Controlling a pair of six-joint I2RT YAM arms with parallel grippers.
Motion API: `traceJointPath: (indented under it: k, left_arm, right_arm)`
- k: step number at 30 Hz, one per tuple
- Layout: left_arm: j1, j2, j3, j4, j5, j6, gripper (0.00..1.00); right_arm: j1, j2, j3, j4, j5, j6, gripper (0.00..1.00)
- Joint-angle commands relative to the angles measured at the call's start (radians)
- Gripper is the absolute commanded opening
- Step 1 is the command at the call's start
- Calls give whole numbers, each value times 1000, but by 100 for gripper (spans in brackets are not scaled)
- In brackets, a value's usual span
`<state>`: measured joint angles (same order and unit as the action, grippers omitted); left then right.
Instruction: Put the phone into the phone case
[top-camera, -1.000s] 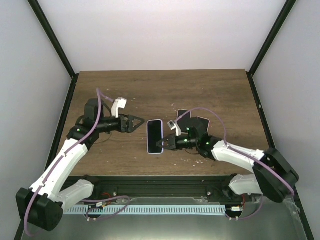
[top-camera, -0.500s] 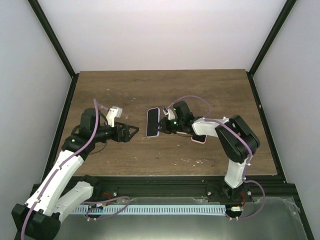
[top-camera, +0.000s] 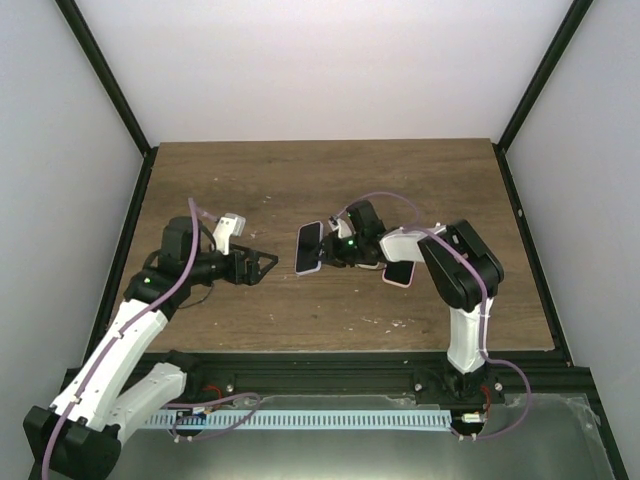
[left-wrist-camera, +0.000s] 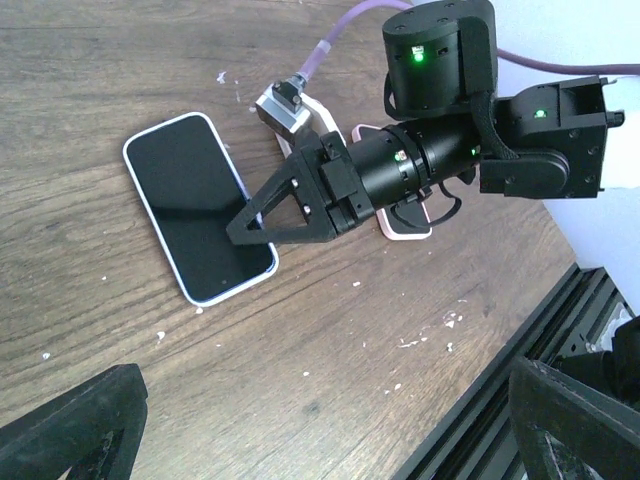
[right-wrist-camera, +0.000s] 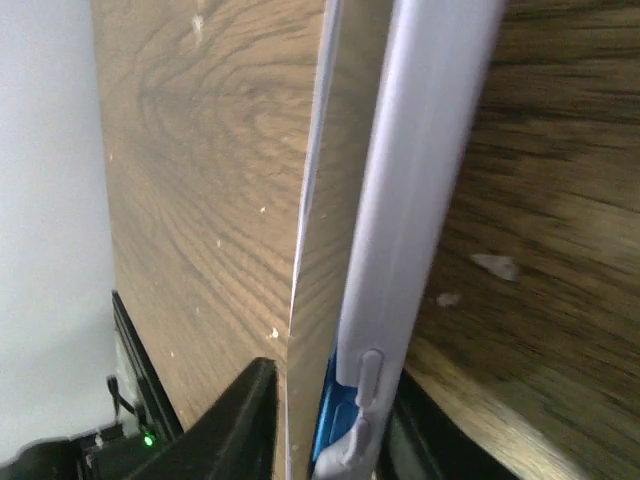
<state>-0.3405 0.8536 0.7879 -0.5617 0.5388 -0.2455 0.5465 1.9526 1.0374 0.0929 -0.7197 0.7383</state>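
The phone (top-camera: 308, 247), black screen with a pale lilac rim, is at the table's middle, slightly tilted. My right gripper (top-camera: 333, 250) is opening at its right edge. In the right wrist view the phone (right-wrist-camera: 425, 190) shows edge-on between my fingers (right-wrist-camera: 240, 420). The left wrist view shows the phone (left-wrist-camera: 198, 220) with the right gripper (left-wrist-camera: 262, 222) on its near corner. The pink phone case (top-camera: 400, 272) lies just right of it, partly hidden under the right arm, and also shows in the left wrist view (left-wrist-camera: 408, 222). My left gripper (top-camera: 265, 263) is open and empty, left of the phone.
The table's front edge with a black rail (top-camera: 320, 362) runs along the near side. Black frame posts (top-camera: 105, 75) stand at the back corners. White crumbs (left-wrist-camera: 420, 340) dot the wood near the front edge.
The right arm has swung the phone away from the front edge towards the middle and folded in. The left gripper has drawn back to the left, away from the phone.
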Motion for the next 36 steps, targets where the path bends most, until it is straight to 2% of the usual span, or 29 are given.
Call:
traceJointPath:
  k: [1, 3, 9, 15, 20, 26, 36]
  left_arm:
    - [-3, 4, -10, 5, 3, 15, 100]
    - [-4, 5, -12, 6, 0, 11, 100]
    - [-3, 2, -12, 10, -3, -5, 100]
    - [-3, -12, 2, 8, -48, -46, 100]
    - [-3, -23, 35, 5, -111, -100, 100]
    - [-3, -48, 82, -6, -161, -137, 100]
    - [-3, -122, 124, -17, -147, -163, 100]
  right_arm:
    - [-27, -3, 45, -50, 25, -23, 33]
    - [-33, -14, 42, -65, 32, -24, 40]
    - [-37, -88, 31, -108, 55, -45, 50]
    - [-37, -224, -7, -172, 100, -71, 69]
    - [-37, -378, -60, -227, 156, -83, 99]
    - [-37, -584, -96, -337, 258, -127, 100]
    - [-37, -899, -174, -459, 404, -146, 100]
